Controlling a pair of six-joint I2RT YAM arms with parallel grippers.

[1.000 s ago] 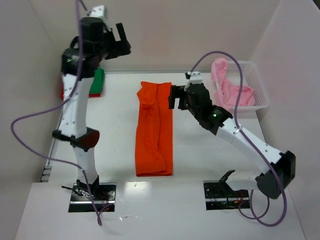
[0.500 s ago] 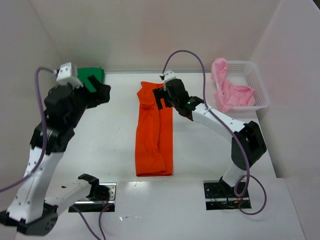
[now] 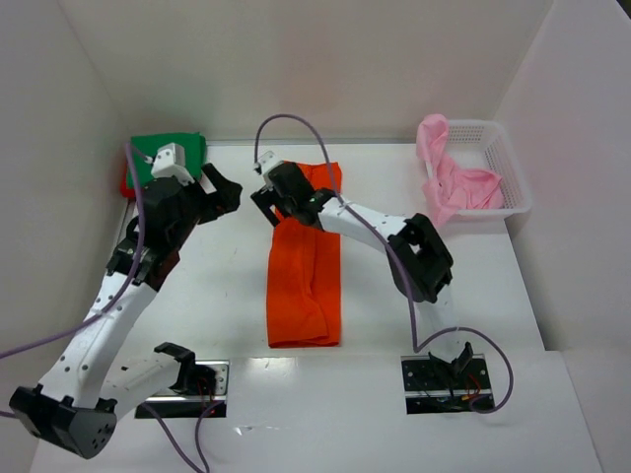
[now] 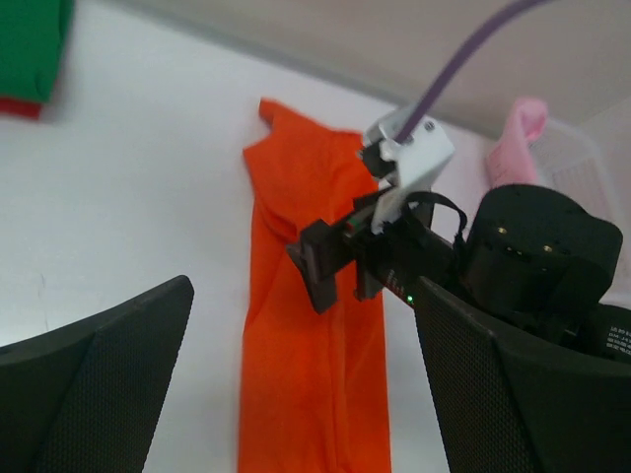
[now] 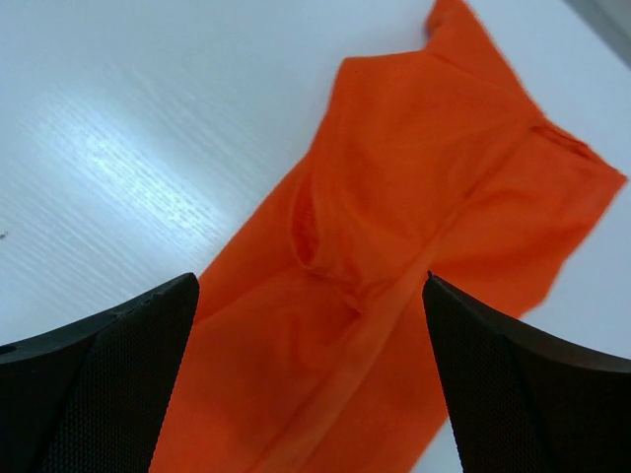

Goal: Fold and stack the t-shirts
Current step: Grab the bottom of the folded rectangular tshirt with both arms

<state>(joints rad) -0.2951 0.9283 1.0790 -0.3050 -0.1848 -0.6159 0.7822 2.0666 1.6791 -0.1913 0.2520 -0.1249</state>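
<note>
Both pairs of jaws stand wide, and neither holds anything.

Compared with one second ago, the left arm (image 3: 118, 296) no longer stands upright near the back wall. It is now bent forward over the table (image 3: 227, 286), with the left jaws above bare table, between the green t-shirt (image 3: 170, 153) and the orange t-shirt (image 3: 306, 286). The green one, half hidden by the arm before, now shows more, but still not fully, at the far left corner. It lies on top of the red t-shirt (image 3: 128, 183). The right arm (image 3: 375, 222) has moved from the right edge of the orange t-shirt across to its far left corner.

The orange t-shirt lies on the middle of the table as a long narrow strip, running from the far side to the near side. In the right wrist view its far end fills the space between the two dark fingers (image 5: 99, 384), lower than them. Whether they touch the cloth, I cannot tell. In the left wrist view the strip lies ahead, between the left fingers (image 4: 99, 394), with the right jaws above it.

The pink t-shirt (image 3: 454, 182) hangs in the white basket (image 3: 508, 182) at the far right, well apart from both jaws.
</note>
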